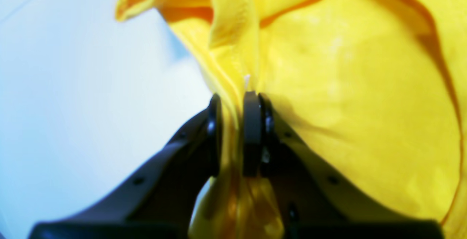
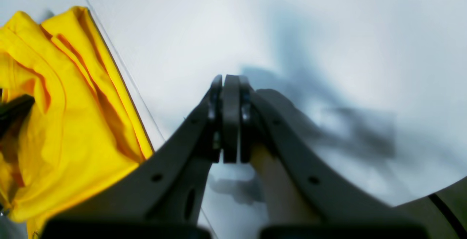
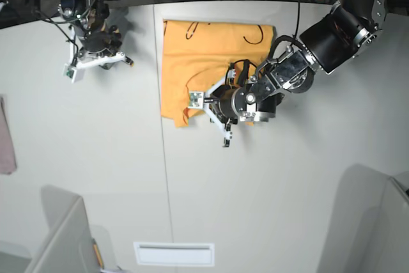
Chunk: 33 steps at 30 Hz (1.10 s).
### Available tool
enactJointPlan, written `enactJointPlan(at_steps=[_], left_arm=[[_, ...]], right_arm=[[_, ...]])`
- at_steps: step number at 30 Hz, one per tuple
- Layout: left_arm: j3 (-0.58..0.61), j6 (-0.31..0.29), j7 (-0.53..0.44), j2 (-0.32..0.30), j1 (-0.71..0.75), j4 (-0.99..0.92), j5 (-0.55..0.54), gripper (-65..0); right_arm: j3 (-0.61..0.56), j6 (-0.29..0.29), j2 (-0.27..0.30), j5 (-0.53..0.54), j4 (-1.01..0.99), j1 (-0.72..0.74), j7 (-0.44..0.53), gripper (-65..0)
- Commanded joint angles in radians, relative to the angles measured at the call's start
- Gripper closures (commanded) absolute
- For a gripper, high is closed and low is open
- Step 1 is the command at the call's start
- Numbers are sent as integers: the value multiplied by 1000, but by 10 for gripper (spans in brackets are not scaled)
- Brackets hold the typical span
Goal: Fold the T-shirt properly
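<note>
T-shirt (image 1: 357, 85) is only partly folded, bunched fabric clamped in the left tool (image 1: 233, 129), right tool (image 2: 230, 118) closed empty off to the side, most folds left

The white table (image 3: 287, 190) bears the orange-yellow T-shirt (image 3: 198, 55).
</note>
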Motion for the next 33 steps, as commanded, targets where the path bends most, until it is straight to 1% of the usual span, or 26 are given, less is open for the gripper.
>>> enactJointPlan(at_steps=[1, 17, 20, 22, 23, 24, 26, 28, 29, 31, 32, 33], left_arm=[[-6, -3, 3, 1, -18, -1, 7, 0], [-9, -4, 15, -3, -50, -7, 1, -3], [-9, -4, 15, -3, -69, 2, 6, -275], [-9, -4, 15, -1, -90, 17, -1, -410], [-9, -4, 15, 1, -101, 34, -1, -467], [-9, -4, 15, 1, -115, 54, -2, -510], [-11, -4, 15, -3, -141, 95, -2, -553], [-25, -4, 31, -4, -162, 152, -2, -556], [-58, -4, 74, -4, -164, 192, -2, -556], [-169, -4, 170, -1, -136, 287, -7, -555], [-233, -4, 206, -1, -110, 336, -19, -555], [-322, -4, 235, -1, -69, 395, -42, -550]], right_arm=[[7, 3, 5, -2, 15, -1, 15, 0], [0, 3, 7, -2, 14, 7, 15, 0], [-1, 3, 7, -2, 14, 7, 15, 0], [-1, 3, 9, -4, 14, 7, 15, 0], [-1, 3, 12, -4, 14, 7, 15, 0], [-1, 3, 12, -4, 14, 7, 15, 0], [-1, 3, 10, -4, 14, 7, 15, 0], [-1, 3, 10, -4, 14, 7, 15, 0], [0, 3, 10, -4, 15, 7, 16, 0], [0, 6, 15, -4, 20, 5, 29, 0], [-3, 8, 16, -5, 22, -1, 52, 0], [-4, 23, 18, -7, 23, -7, 86, 0]])
